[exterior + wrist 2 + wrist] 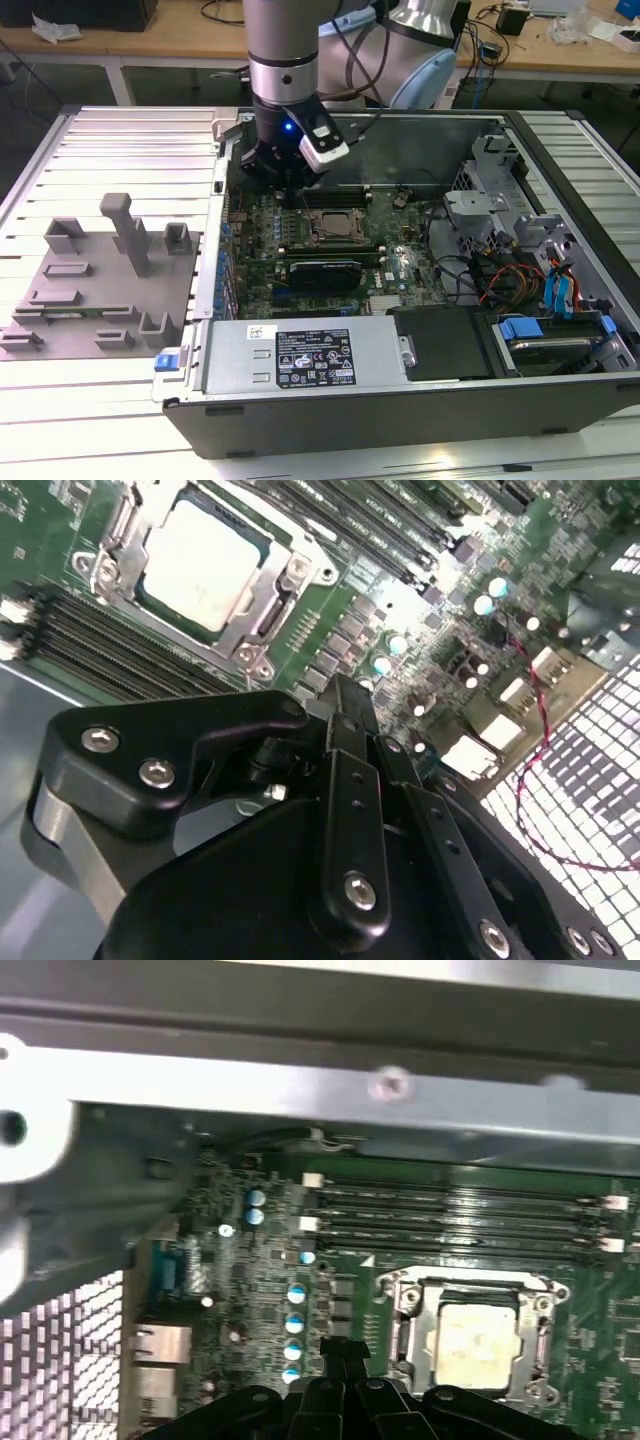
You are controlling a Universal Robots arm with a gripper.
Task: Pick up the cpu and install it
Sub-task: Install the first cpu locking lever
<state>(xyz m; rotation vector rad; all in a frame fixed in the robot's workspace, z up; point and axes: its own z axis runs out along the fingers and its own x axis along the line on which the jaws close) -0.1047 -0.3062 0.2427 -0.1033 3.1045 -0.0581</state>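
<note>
Nearest the exterior view's camera sits the silver-grey metal power supply box [300, 358] with its black label, along the front wall of the open dark-grey computer case [400, 420]. At the exterior view's left, outside the case, lies a flat grey plastic fixture plate [100, 290] with upright blocks.

Farther along, the black metal gripper [290, 192] hangs low over the green motherboard [300, 250], near the case's back edge. In both wrist views its fingers [345, 705] [340, 1352] are drawn together at the tip with nothing between them.

Just beside the gripper, toward the exterior view's right, the small flat square cpu with a silvery-white metal top [200, 565] [478, 1345] lies inside the dark square metal socket frame [280, 605], apart from the fingertips. At the exterior view's far right stands the grey metal drive cage [480, 200].

The cpu looks light, thin and stiff. Its smooth lid would likely slip under a loose pinch, and its underside and the socket contacts are probably fragile. Opposite side edges seem the safest hold, though the frame leaves little edge exposed.
</note>
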